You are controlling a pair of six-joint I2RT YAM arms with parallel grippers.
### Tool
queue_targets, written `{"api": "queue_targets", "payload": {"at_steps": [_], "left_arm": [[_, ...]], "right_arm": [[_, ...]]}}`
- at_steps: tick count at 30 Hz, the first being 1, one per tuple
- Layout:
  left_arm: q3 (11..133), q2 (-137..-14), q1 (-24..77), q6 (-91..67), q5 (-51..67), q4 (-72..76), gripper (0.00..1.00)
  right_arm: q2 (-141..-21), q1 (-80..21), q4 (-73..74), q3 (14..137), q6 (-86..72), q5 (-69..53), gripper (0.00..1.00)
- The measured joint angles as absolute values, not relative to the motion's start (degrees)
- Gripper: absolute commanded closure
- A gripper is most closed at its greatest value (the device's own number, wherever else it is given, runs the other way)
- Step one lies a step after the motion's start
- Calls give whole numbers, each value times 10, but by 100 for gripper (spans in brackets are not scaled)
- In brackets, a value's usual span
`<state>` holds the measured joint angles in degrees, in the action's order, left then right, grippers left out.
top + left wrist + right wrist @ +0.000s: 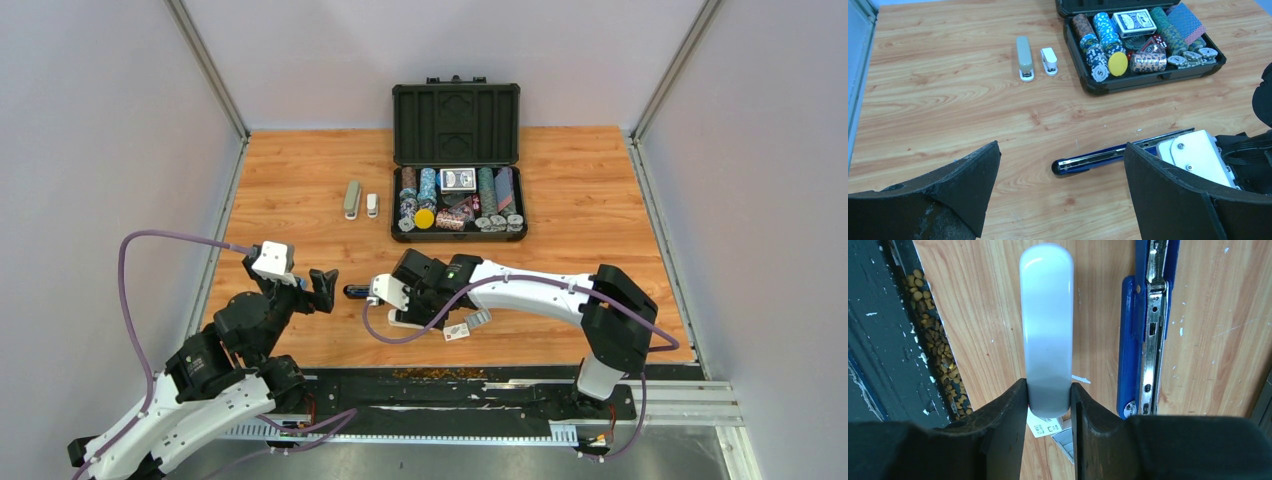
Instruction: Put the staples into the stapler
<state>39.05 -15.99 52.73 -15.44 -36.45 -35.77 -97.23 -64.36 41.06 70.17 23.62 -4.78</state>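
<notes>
- Wooden surface (pixel 300 170) between pale walls, with an open black case of poker chips (pixel 457 120) at its far side.
- Long slim bright-blue stapler (pixel 1098 156) lies near the front edge, silver rail facing up, between the two arms.
- Right hand (pixel 1048 395) is clamped on a smooth pale rounded bar (pixel 1046 315), which runs parallel to the stapler and just beside it.
- Tiny silvery-grey ribbed block of staples (pixel 478 319) lies on the wood under the right arm.
- Left hand (pixel 1062 150) hangs wide apart, holding nothing.

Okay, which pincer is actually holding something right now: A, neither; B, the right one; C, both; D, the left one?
B: the right pincer is clamped on a pale rounded bar beside the blue stapler, while the left pincer stands wide open, holding nothing.
</notes>
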Motion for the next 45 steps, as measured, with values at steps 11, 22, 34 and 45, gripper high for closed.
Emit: {"api": "queue_targets", "payload": {"at_steps": [11, 22, 34, 45], "left_arm": [[390, -160, 525, -152, -360, -358, 0], [390, -160, 517, -149, -347, -357, 0], [390, -160, 512, -148, -334, -354, 0], [387, -160, 509, -147, -332, -354, 0]], "right_arm": [[-897, -582, 412, 702, 172, -13, 100], [-763, -298, 414, 637, 7, 114, 100], [-873, -67, 405, 604, -34, 86, 100], [-982, -25, 403, 660, -31, 34, 62]]}}
